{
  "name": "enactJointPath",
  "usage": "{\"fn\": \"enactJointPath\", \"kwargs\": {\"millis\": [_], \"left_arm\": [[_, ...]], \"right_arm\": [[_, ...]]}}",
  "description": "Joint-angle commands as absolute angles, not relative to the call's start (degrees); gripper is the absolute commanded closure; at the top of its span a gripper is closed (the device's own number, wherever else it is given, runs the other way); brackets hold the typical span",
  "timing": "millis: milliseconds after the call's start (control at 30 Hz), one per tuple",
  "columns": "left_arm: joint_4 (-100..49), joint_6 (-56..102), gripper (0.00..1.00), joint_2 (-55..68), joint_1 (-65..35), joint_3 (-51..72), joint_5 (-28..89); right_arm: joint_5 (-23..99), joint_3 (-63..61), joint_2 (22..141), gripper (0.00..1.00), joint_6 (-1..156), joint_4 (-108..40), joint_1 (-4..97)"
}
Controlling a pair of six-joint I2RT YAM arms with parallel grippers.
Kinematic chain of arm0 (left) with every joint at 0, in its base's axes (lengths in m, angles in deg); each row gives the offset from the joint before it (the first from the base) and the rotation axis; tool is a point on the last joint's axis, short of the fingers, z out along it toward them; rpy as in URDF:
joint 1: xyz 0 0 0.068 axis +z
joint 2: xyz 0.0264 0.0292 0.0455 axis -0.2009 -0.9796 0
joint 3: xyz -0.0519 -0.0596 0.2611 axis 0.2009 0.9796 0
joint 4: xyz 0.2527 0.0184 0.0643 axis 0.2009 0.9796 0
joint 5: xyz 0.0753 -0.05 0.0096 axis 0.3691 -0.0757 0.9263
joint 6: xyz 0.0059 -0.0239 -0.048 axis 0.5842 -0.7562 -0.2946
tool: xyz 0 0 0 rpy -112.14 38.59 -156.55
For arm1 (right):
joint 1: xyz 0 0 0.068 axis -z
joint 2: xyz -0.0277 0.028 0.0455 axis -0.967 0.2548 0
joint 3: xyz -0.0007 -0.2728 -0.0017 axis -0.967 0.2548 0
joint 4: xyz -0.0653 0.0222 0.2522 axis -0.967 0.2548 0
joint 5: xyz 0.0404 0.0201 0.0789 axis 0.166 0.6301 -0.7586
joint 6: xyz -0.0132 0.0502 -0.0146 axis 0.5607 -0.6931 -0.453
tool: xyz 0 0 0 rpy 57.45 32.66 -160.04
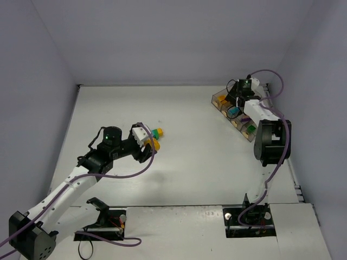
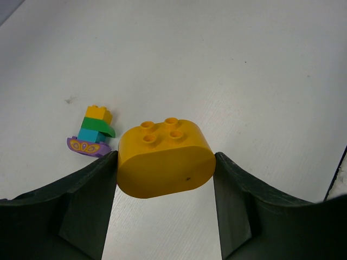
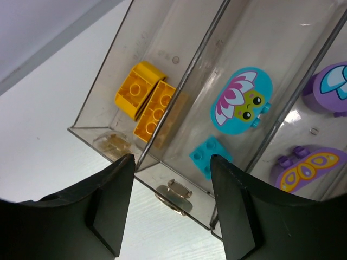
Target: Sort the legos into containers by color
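Note:
My left gripper (image 1: pixel 147 142) (image 2: pixel 165 162) is shut on a rounded orange-yellow lego (image 2: pixel 165 157) with studs on top, held at its two ends by the fingertips. Just beyond it a small stack of legos (image 2: pixel 93 131) (image 1: pixel 158 131) stands on the table: yellow, green, teal, on a purple base. My right gripper (image 1: pixel 236 103) (image 3: pixel 171 158) is open and empty above the far end of the containers (image 1: pixel 217 100) (image 3: pixel 103 92). The bins hold yellow legos (image 3: pixel 143 97), teal legos (image 3: pixel 241 106) and purple legos (image 3: pixel 303 168); a green one (image 1: pixel 251 129) lies in the last bin.
The white table (image 1: pixel 190 151) is walled at the back and both sides. The containers lie slanted at the far right, close to the right arm's body (image 1: pixel 271 142). A metal clasp (image 3: pixel 172 190) sits on the tray's end wall.

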State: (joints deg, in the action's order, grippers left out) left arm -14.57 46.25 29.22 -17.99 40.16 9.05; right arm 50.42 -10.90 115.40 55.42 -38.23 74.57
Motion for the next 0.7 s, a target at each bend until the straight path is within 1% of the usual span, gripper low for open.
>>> {"fn": "enactJointPath", "kwargs": {"millis": [0, 67, 167, 200, 233, 300, 333, 400, 433, 500, 667], "left_arm": [[-19.3, 46.1, 1.0, 28.7, -18.4, 38.0, 7.9], [-19.5, 46.2, 1.0, 28.2, -18.3, 37.6, 7.3], [-20.2, 46.3, 1.0, 28.2, -18.3, 36.9, 6.4], [-20.6, 46.6, 1.0, 28.3, -18.3, 36.7, 6.1], [-20.9, 47.1, 1.0, 28.2, -18.3, 36.7, 5.6], [-21.7, 48.2, 1.0, 27.9, -18.3, 36.4, 5.3], [-21.8, 48.6, 1.0, 27.8, -18.3, 36.2, 5.1], [-21.7, 49.9, 1.0, 27.2, -18.3, 35.6, 4.5], [-21.7, 50.1, 1.0, 27.0, -18.3, 35.1, 4.4], [-21.6, 51.1, 1.0, 26.6, -18.4, 34.6, 4.3], [-19.6, 52.5, 1.0, 25.0, -18.4, 32.0, 3.8]], "right_arm": [[50.3, -10.0, 108.6, 0.46, 56.8, -40.9, 76.6], [48.7, -9.4, 107.4, 0.46, 58.1, -40.9, 76.6], [39.4, -7.9, 103.6, 0.46, 60.9, -41.7, 75.8], [36.2, -6.7, 101.1, 0.46, 61.8, -42.3, 75.6], [30.0, -6.1, 99.9, 0.46, 62.3, -42.3, 73.8], [23.2, -4.1, 96.0, 0.45, 63.3, -42.2, 72.0], [16.9, -3.4, 94.7, 0.45, 63.0, -42.2, 70.2], [12.6, -1.8, 90.6, 0.44, 62.7, -42.1, 67.5], [10.7, -0.7, 89.3, 0.42, 63.0, -42.0, 64.2], [6.4, 0.8, 86.4, 0.4, 63.0, -42.4, 60.8], [2.6, 4.4, 82.0, 0.2, 62.7, -42.9, 50.0]]}}
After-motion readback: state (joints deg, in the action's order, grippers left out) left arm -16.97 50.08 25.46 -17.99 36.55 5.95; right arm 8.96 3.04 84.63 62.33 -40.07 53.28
